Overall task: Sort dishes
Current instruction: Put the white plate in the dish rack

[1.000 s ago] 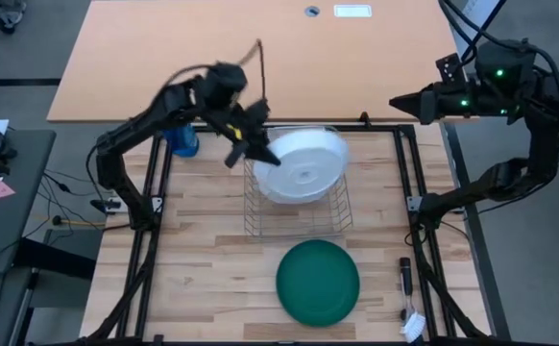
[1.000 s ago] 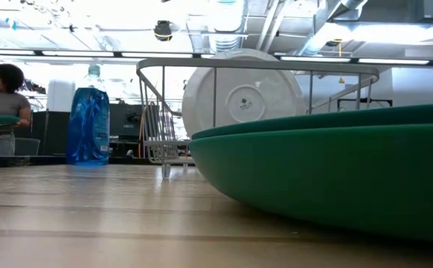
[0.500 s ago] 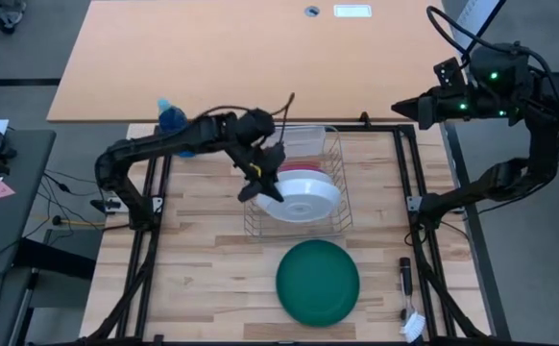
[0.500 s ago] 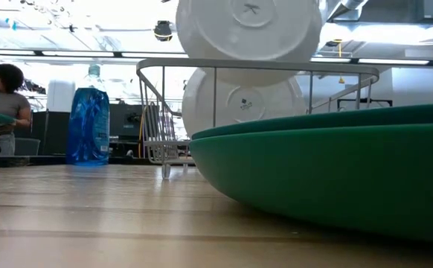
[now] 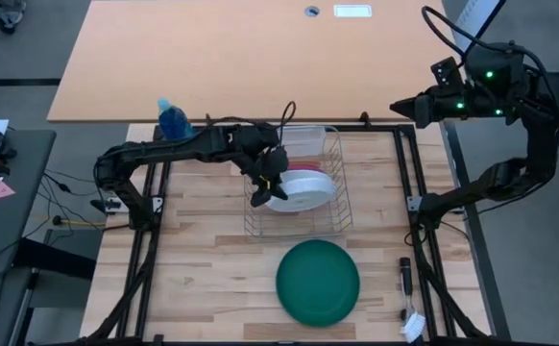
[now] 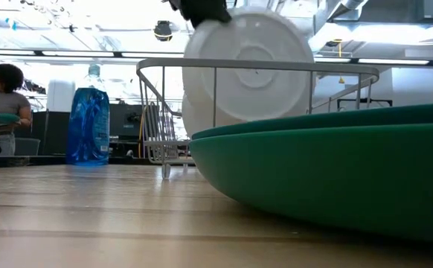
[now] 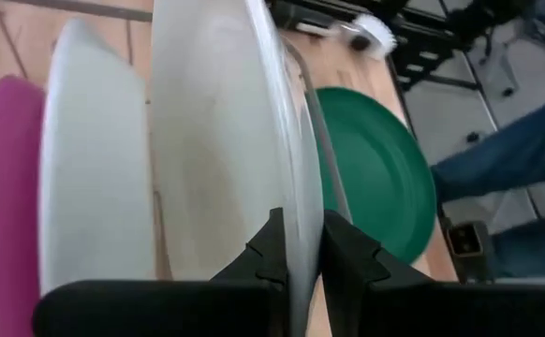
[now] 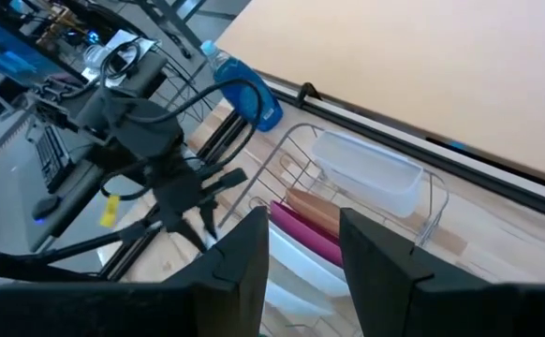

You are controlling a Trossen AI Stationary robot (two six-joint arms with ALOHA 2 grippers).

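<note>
Bright overhead room light, soft shadows, blurred close wrist views.

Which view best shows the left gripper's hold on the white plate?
The left wrist view: the left gripper pinches the white plate at its rim. The high view shows it over the rack; the low view shows mostly the plate's face.

We see a dark green plate (image 5: pixel 318 281) on pale wood, white plates (image 5: pixel 302 189) beside a magenta plate (image 7: pixel 1 187), a salmon-orange plate (image 8: pixel 315 213), and a blue bottle (image 5: pixel 173 119).
</note>
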